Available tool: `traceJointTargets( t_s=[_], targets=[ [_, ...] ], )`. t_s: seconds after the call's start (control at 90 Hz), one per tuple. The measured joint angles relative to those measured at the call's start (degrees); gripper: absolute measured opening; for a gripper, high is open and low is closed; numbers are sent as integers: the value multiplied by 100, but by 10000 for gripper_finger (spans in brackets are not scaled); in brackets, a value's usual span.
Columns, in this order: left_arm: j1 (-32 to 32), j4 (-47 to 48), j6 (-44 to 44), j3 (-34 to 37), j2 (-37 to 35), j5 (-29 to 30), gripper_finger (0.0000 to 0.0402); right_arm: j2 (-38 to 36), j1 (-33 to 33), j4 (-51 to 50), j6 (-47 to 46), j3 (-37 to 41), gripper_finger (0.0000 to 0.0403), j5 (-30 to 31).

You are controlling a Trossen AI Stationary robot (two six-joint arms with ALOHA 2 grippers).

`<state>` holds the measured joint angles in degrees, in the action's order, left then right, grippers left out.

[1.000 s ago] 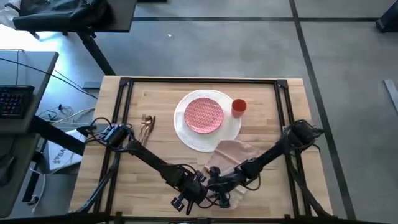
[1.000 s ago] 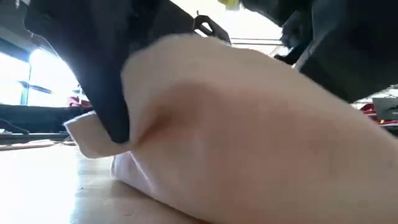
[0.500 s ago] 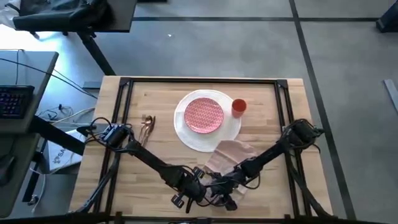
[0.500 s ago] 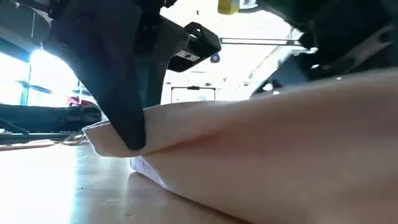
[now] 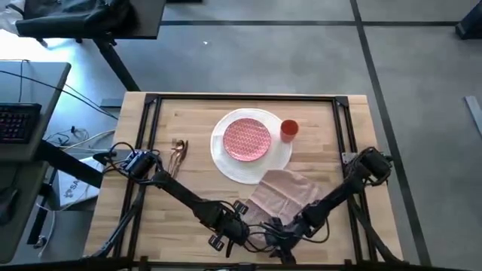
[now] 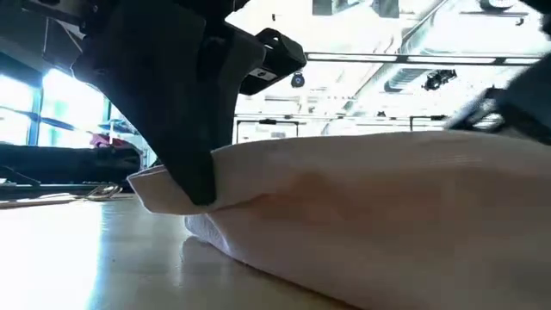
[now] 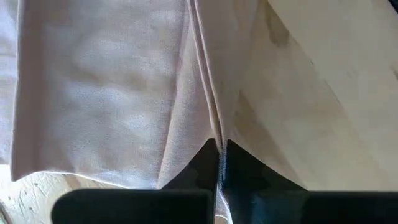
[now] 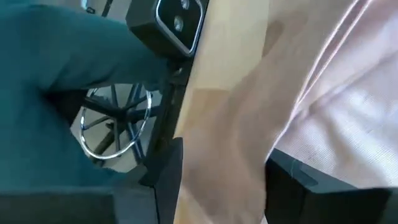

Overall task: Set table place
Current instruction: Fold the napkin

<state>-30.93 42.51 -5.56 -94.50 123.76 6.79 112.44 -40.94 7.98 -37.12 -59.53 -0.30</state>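
The pale pink napkin [image 5: 282,192] lies on the light-wood table [image 5: 188,196] near its front edge, just in front of the large white plate [image 5: 252,162]. The red-patterned plate [image 5: 247,138] sits on the white one. The orange cup [image 5: 289,129] stands to the plates' right and the copper cutlery [image 5: 178,154] lies to their left. My left gripper [image 7: 219,146] is shut on the napkin's near left part. My right gripper [image 8: 230,186] is open, low over the napkin's near part, with its cloth between the fingers. My left gripper pinches a raised fold of the napkin [image 7: 214,134] between its two shut fingers, slanting down from above. More than one layer runs into the fingers. In the low view the pinched corner [image 6: 164,185] stands a little off the wood; the rest lies on the table. My right gripper has one finger [image 8: 298,180] at the napkin's edge; whether it touches, I cannot tell.
The black rail frame [image 5: 147,150] runs around the tabletop. A small black camera box [image 8: 180,18] sits at the table's near edge, close to my right gripper. Bare wood lies at the table's left [image 5: 169,199] and right of the napkin [image 5: 331,177].
The napkin, bulging high a second ago, has sunk and spread flatter on the table, while the corner in my left gripper has stayed pinched. My right gripper has drawn back toward the table's near edge, still at the napkin.
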Motion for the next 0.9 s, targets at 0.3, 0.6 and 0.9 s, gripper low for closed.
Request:
traceJointTargets(
  t_s=[0.3,0.6,0.9],
  targets=[
    [-3,-20,48,0,0,143,0,0,-21,-248,-920,0,118,60],
    [-23,-24,160,0,0,321,0,0,-48,-130,-914,0,6,-288],
    [-134,606,296,-691,0,435,0,-219,-363,-1734,-783,-885,0,565]
  ],
)
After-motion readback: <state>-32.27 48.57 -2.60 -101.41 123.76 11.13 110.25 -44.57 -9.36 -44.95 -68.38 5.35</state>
